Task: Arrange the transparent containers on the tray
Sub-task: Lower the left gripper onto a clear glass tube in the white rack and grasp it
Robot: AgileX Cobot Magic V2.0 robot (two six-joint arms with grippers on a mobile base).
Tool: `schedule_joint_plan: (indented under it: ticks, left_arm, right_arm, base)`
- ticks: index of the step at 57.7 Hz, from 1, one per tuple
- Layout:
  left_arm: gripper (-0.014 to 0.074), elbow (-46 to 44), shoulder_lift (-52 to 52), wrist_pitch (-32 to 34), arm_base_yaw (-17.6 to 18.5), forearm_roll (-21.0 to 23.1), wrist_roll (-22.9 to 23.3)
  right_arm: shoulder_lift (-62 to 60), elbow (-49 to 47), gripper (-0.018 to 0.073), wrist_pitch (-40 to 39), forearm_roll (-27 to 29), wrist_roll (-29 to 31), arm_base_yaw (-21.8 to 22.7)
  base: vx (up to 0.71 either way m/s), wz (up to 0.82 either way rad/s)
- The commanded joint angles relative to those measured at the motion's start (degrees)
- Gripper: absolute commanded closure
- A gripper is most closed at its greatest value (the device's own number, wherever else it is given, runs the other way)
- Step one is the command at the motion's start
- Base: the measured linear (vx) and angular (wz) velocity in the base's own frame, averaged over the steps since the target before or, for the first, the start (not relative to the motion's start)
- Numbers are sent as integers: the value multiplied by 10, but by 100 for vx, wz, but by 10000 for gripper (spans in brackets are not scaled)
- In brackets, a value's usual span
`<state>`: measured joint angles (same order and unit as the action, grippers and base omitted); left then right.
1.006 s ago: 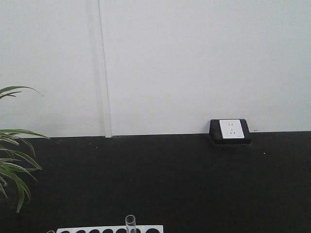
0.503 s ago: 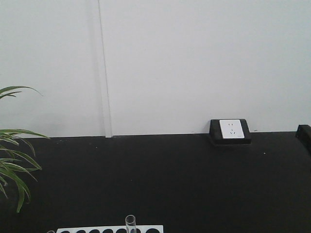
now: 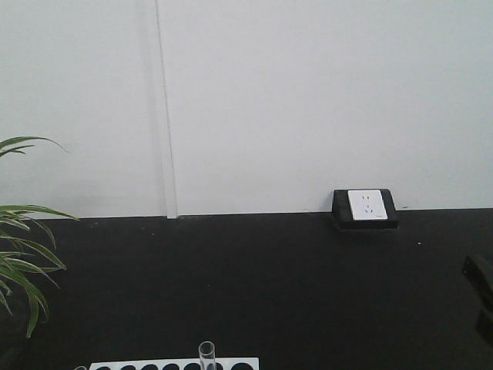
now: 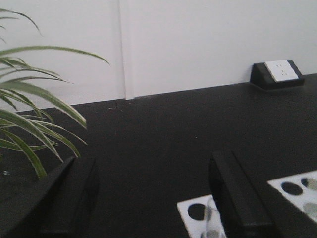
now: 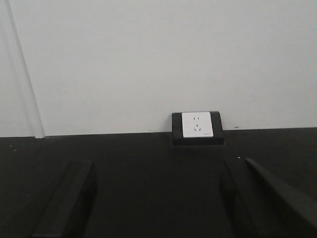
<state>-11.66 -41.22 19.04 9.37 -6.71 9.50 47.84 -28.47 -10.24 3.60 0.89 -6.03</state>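
Black counter (image 3: 254, 285), white wall (image 3: 308, 92): one test tube (image 3: 206, 354) stands upright since a tray (image 3: 223, 360) hole props it; left tool (image 4: 153, 196) and right tool (image 5: 161, 198) both wide, empty.

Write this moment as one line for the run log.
left gripper open, by white rack | right gripper open, empty | test tube upright in rack | plant left, socket at wall

Even, soft light on the white wall (image 3: 308, 92) — hardly any shadow, slight grain, near fingers (image 4: 237, 198) blurred
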Motion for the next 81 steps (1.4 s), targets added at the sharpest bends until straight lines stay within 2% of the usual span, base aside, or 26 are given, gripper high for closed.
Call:
schedule_joint_plan:
  ticks: [1, 8, 14, 23, 34, 41, 52, 69, 75, 81]
  left_arm:
    - [11, 23, -6, 124, 11, -33, 8]
    - [11, 47, -32, 184, 12, -89, 14]
    - [11, 47, -70, 228, 12, -109, 15]
    - [11, 47, -161, 324, 12, -108, 14]
    - [11, 46, -291, 480, 12, -108, 11]
    - [11, 46, -370, 582, 12, -108, -7]
    - [11, 32, -445, 586, 12, -94, -38]
    - [15, 0, -448, 585, 12, -94, -38]
    - [53, -4, -448, 583, 12, -93, -38]
    - [135, -6, -448, 583, 12, -93, -38]
  right_arm:
    - [-3, -12, 46, -58, -9, 0, 2]
    - [-3, -12, 62, -72, -9, 0, 2]
    - [-3, -12, 62, -82, -10, 0, 2]
    - [-3, -12, 62, -89, -10, 0, 2]
    - [-3, -12, 62, -90, -10, 0, 2]
    - [-3, -12, 62, -90, -10, 0, 2]
    - [-3, -12, 62, -91, -10, 0, 2]
    - [-3, -12, 62, -96, -10, 2, 2]
    - [-3, -12, 62, -99, -10, 2, 2]
    - [-3, -12, 62, -101, -10, 2, 2]
  base:
    - [0, 0]
    - [0, 0]
    - [0, 0]
    - [0, 0]
    - [0, 0]
    - [0, 0]
    - [0, 0]
    - [0, 0]
    - [0, 0]
    - [0, 0]
